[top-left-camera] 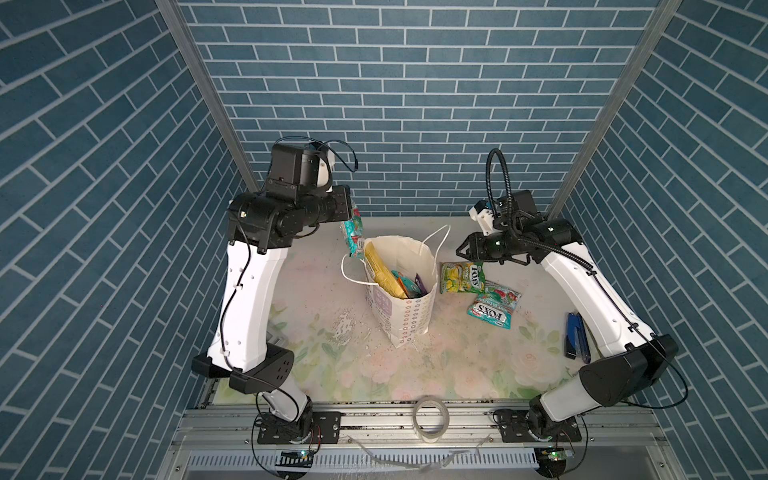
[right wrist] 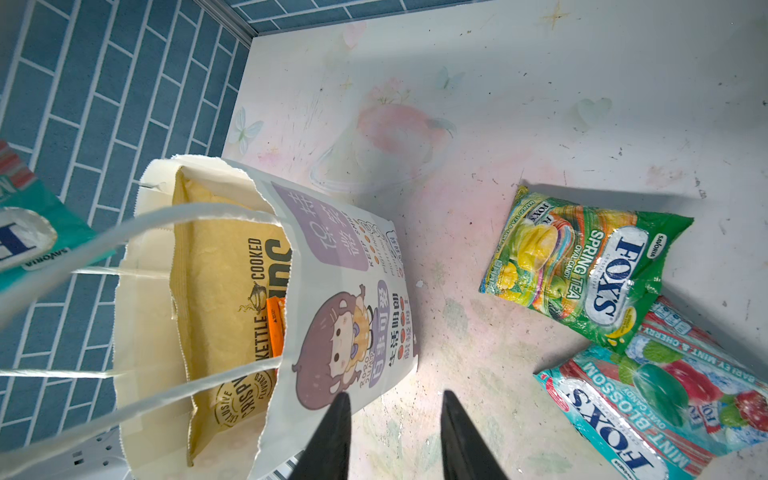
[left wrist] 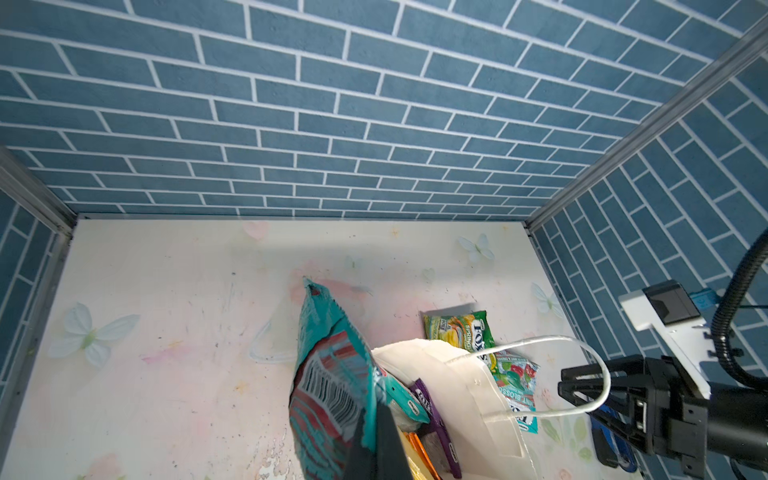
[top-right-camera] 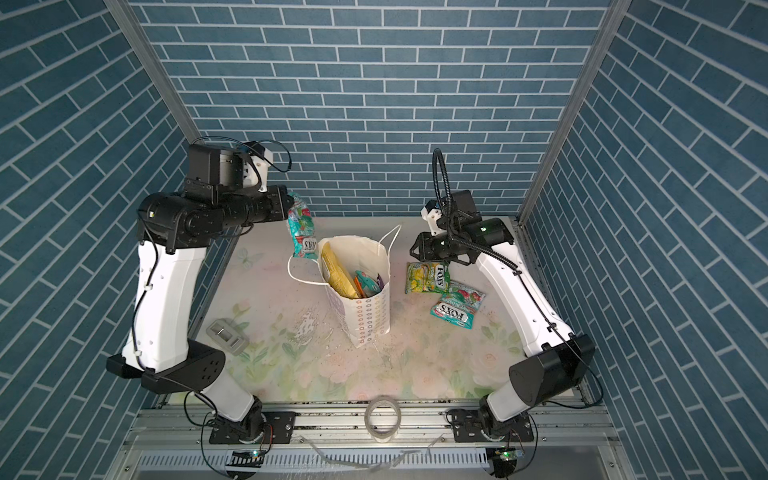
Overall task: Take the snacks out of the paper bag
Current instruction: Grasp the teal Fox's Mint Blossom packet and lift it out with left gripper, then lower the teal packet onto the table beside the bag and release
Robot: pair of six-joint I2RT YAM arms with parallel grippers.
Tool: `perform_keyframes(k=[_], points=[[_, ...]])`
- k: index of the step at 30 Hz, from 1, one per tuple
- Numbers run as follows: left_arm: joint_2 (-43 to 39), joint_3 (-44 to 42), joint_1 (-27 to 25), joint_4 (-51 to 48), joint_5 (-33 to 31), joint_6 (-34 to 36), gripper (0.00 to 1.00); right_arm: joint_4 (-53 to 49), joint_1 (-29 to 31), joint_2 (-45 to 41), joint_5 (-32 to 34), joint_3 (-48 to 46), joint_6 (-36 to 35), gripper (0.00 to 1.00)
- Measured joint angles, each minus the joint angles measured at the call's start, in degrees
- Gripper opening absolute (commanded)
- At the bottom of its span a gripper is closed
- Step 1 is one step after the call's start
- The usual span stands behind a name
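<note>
The snacks are in three places: four in the bag, two on the worktop and one in the air. The tall white paper bag (top-left-camera: pixel 409 320), printed with small coloured rings, stands upright near the middle of the floral worktop (top-left-camera: pixel 316 374), with its mouth open and its white string handles (top-left-camera: pixel 436 235) loose.

Inside it, a large yellow-olive glossy chips bag (top-left-camera: pixel 380 268) leans against the wall on the left arm's side. Beside it are a small orange packet (right wrist: pixel 274 328), a small teal packet (top-left-camera: pixel 406 283) and a slim purple packet (left wrist: pixel 434 415).

The left gripper (left wrist: pixel 376 440) is clenched on one end of a teal glossy FOX'S candy packet (top-left-camera: pixel 352 235). The packet hangs down clear of the worktop, just outside the bag's rim and above one handle loop.

The right gripper (right wrist: pixel 395 401) hovers just beside the bag on its right, with its jaws apart and nothing between them.

Below and right of that gripper, a yellow-green FOX'S Spring Tea packet (top-left-camera: pixel 461 277) lies flat on the worktop. One of its corners overlaps a second teal FOX'S Mint Blossom packet (top-left-camera: pixel 494 305).

A dark blue stapler-like object (top-left-camera: pixel 575 334) lies near the right arm. A clear tape roll (top-left-camera: pixel 431 419) stands on the front rail.
</note>
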Motion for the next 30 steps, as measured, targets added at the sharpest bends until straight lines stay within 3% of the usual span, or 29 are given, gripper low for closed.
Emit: perform_keyframes(k=[9, 16, 23, 30], points=[[-3.08, -2.08, 6.32, 0.35, -1.29, 1.68, 0.02, 0.02, 0.0, 0.0, 0.33, 0.02, 0.0, 0.37], [-6.91, -11.65, 10.49, 1.97, -1.44, 2.23, 0.02, 0.0, 0.0, 0.0, 0.42, 0.02, 0.0, 0.37], [-10.14, -32.04, 11.21, 6.86, -0.81, 2.14, 0.02, -0.02, 0.13, 0.0, 0.52, 0.02, 0.0, 0.37], [-12.09, -54.64, 11.93, 15.15, 4.0, -0.02, 0.02, -0.07, 0.24, -0.02, 1.11, 0.0, 0.04, 0.37]])
